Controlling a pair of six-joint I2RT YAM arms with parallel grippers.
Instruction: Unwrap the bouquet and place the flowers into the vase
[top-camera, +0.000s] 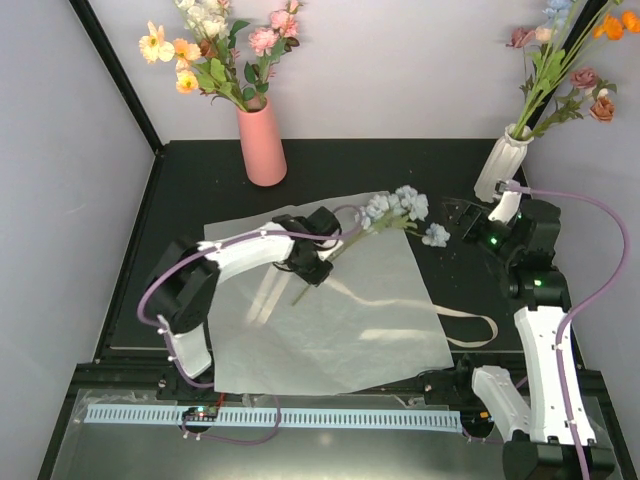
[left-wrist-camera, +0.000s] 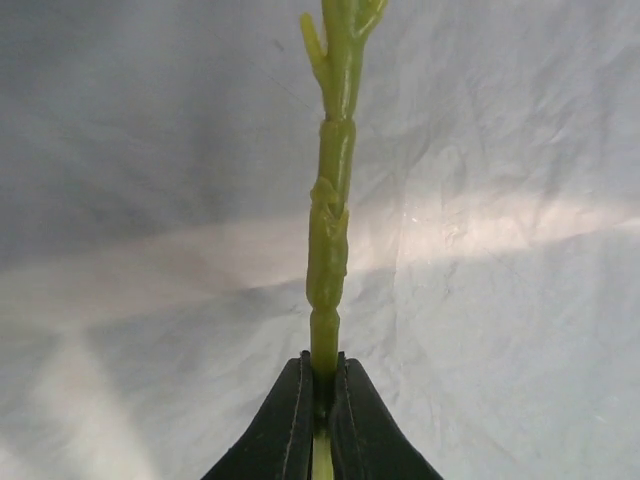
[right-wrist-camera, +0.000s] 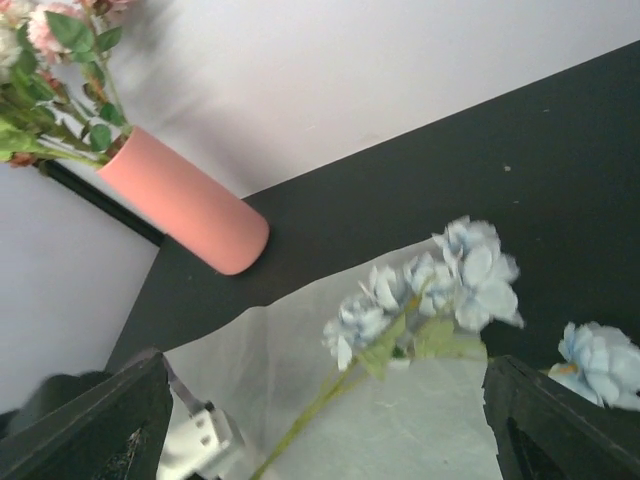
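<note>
**Figure: picking up a single flower from the opened wrapping.**

The left fingers (left-wrist-camera: 285, 430) are clenched on the lower end of a blue flower stem (left-wrist-camera: 330, 230). The grip is low, presumably so that the length above it is free to enter a narrow neck.

In the top view this stem slants across the wrapping paper (top-camera: 340, 320), which lies spread flat on the bench (top-camera: 180, 200). Its blue blooms (top-camera: 395, 208) reach past the paper's far edge. Whether the stem is lifted or touches the sheet cannot be told.

The ribbon (top-camera: 470, 330) lies loose at the paper's right edge, so the unwrapping appears complete. One blue bloom (top-camera: 435, 235) sits just beside the main cluster, on a side branch of the held stem.

The white vase (top-camera: 497, 165) stands upright at the back right and already holds several flowers (top-camera: 560, 60). The held stem seems to be among the last to go in.

The right fingers (right-wrist-camera: 90, 420) are spread wide and grasp nothing. They hover near the foot of the white vase and face the blooms, probably placed to receive or steady the stem.

The pink vase (top-camera: 262, 140), at the back left, plays no part.
</note>
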